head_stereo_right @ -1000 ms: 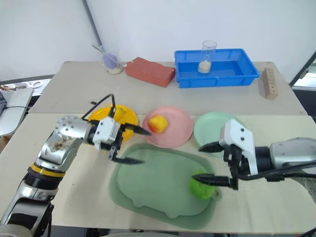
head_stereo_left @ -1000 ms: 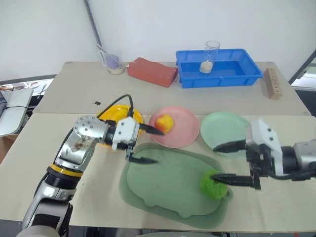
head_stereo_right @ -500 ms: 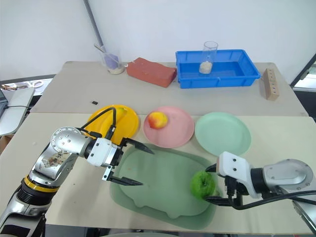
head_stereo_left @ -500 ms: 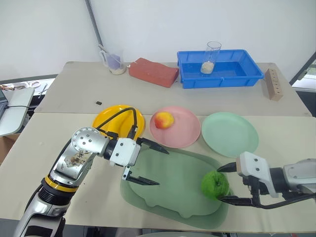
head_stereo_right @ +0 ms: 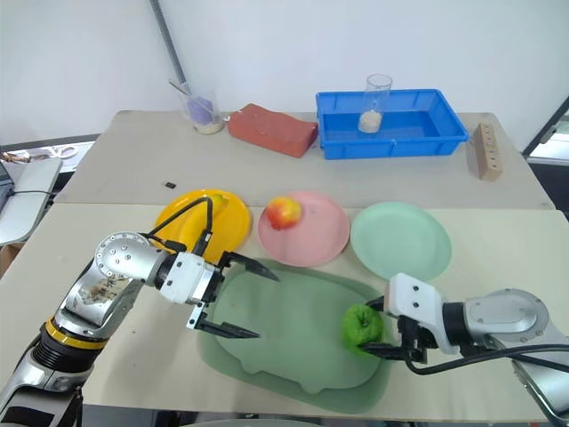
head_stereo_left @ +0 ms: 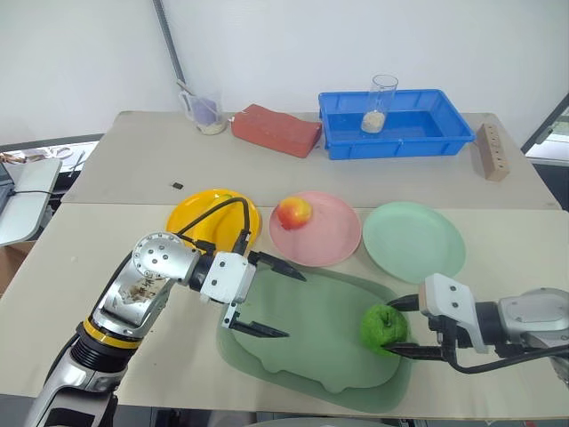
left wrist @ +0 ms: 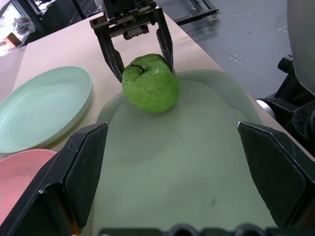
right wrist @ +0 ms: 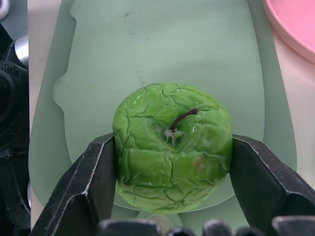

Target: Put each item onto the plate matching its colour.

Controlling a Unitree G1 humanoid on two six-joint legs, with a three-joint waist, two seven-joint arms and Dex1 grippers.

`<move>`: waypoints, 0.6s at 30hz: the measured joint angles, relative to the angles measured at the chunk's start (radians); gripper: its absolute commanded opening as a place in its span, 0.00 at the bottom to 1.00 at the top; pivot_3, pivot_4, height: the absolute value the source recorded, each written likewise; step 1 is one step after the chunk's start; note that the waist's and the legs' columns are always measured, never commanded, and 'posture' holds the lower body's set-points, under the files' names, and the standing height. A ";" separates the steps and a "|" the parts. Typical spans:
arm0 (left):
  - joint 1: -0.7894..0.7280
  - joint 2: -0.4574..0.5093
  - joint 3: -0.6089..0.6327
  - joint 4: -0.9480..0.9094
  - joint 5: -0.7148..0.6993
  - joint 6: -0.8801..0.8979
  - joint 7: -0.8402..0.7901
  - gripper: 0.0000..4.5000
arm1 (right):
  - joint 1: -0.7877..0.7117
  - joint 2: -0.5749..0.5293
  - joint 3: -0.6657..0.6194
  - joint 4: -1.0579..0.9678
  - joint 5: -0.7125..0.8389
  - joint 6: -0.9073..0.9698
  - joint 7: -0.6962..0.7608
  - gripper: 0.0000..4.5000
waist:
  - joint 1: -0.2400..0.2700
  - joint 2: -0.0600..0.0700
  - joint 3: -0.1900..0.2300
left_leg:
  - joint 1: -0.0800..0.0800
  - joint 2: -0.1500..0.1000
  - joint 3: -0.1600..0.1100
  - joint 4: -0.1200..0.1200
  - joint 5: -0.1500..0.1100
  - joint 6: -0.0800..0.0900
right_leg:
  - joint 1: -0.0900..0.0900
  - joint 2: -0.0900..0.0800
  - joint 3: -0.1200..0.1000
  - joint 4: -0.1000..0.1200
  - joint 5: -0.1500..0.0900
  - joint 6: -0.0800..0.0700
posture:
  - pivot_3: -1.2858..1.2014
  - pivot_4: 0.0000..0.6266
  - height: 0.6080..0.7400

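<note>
Right gripper clamped on the green apple over the tray; left gripper spread wide.

The dull-green tray (head_stereo_left: pixel 302 342) lay nearest the robot on the beige table (head_stereo_left: pixel 116 187), with the three plates in a row just behind it: yellow plate (head_stereo_left: pixel 191 218), pink plate (head_stereo_left: pixel 324 236) and mint green plate (head_stereo_left: pixel 413 242). The left gripper (head_stereo_left: pixel 271 298) hung over the tray's left part, its fingers far apart and holding nothing. The right gripper (head_stereo_left: pixel 402 327) had both fingers pressed against the sides of the green apple (head_stereo_left: pixel 383 326) at the tray's right end. The red-and-yellow apple (head_stereo_left: pixel 294 212) sat on the pink plate.
</note>
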 measured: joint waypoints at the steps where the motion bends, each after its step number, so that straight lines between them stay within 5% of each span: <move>1: -0.001 0.000 0.000 0.001 0.000 0.002 0.004 1.00 | -0.004 0.000 -0.004 0.000 0.007 0.012 0.002 0.66 | 0.000 0.000 0.000 | 0.000 0.000 0.000 0.000 0.000 0.000 | 0.000 0.000 0.000 0.000 0.000 0.000 | 0.52 0.24 1.00; 11: -0.174 -0.072 0.043 0.137 -0.014 0.163 0.163 1.00 | -0.247 0.028 -0.135 0.123 0.182 0.208 -0.088 0.65 | 0.001 0.000 0.000 | -0.001 -0.001 0.000 0.001 0.000 0.000 | 0.000 0.000 0.000 0.000 0.002 -0.002 | 0.52 0.24 1.00; 18: -0.216 -0.186 0.042 0.162 -0.013 0.285 0.319 1.00 | -0.472 0.140 -0.089 0.438 0.010 0.207 -0.351 0.65 | 0.001 0.000 0.000 | -0.002 -0.002 -0.001 0.001 0.000 0.001 | 0.001 0.000 0.001 0.004 0.002 -0.002 | 0.52 0.24 1.00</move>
